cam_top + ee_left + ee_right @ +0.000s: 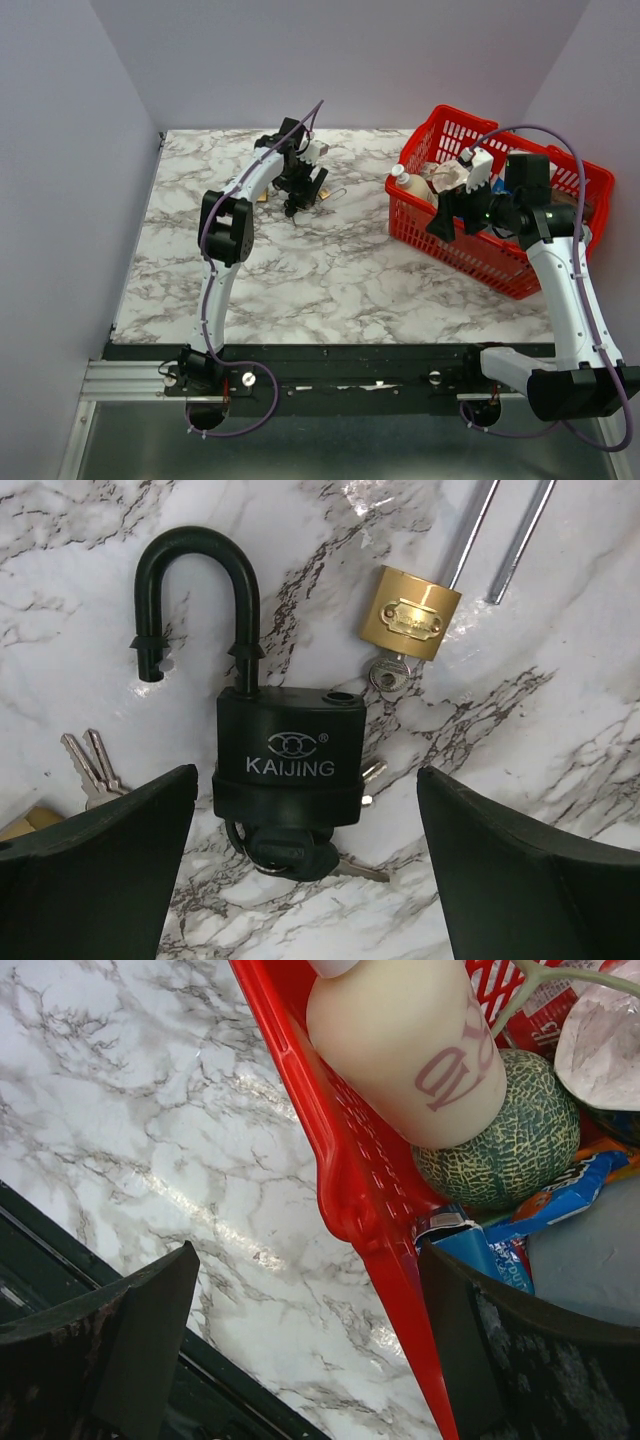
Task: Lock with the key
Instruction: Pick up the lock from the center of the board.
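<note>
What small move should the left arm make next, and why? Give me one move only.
Probably lower the left gripper straight down and grip the black padlock by its body. The jaws stand open on either side of that body, the shackle is swung out of its hole, and the key sits in the bottom, so the lock likely needs steadying first.

The black padlock [290,745] lies flat on the marble desk [560,730], face up, in the far half and a little left of the middle. Its body bears the white name KAIJING under a ring emblem. The black shackle [195,555] is open: one leg sits in the body, while the notched free end is swung out to the side, clear of the empty hole on top. A black-headed key [290,850] sits in the keyhole at the bottom end.
</note>
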### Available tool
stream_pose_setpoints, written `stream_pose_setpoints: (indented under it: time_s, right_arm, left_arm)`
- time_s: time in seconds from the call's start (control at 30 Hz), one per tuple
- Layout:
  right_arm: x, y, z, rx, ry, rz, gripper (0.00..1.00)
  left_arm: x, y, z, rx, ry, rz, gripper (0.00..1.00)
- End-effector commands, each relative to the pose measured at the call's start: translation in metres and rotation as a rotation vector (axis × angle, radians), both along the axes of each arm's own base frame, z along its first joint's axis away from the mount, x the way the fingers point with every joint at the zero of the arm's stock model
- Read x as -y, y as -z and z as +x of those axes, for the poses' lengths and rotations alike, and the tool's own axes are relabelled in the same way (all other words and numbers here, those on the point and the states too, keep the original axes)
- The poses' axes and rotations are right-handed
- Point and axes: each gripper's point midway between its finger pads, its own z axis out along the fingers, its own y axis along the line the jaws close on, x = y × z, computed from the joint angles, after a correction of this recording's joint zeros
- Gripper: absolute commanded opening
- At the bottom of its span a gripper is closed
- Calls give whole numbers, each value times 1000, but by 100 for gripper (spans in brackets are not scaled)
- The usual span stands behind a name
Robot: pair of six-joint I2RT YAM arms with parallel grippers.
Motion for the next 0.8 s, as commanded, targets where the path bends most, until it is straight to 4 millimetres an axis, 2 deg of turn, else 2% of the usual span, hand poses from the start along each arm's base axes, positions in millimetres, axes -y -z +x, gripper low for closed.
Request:
stream_pose_setpoints:
  time_s: [0.0,0.23,0.37,0.4,0.47,0.53,0.63,0.77]
  right_arm:
    - [2,0,-1,-13,5,3,100]
    - [3,-1,-1,-12,6,-2,100]
    - [3,-3,0,-6,7,-5,100]
    - [3,-4,0,-5,6,-5,100]
    - [2,-5,1,-3,2,-2,100]
    - [1,-7,2,0,-2,6,100]
    - [0,-8,3,-2,-3,13,100]
    - [0,-10,3,4,-3,13,100]
  left_arm:
    - [0,5,17,36,-27,16,99]
    - [5,16,20,16,-33,-4,97]
    - [2,15,15,0,-47,6,85]
    - [1,9,14,6,-47,5,85]
    - [-6,14,11,10,-59,36,86]
    - [-10,7,12,37,-55,55,87]
    - [-22,14,10,34,-66,121,86]
    - [-26,21,4,12,-57,138,83]
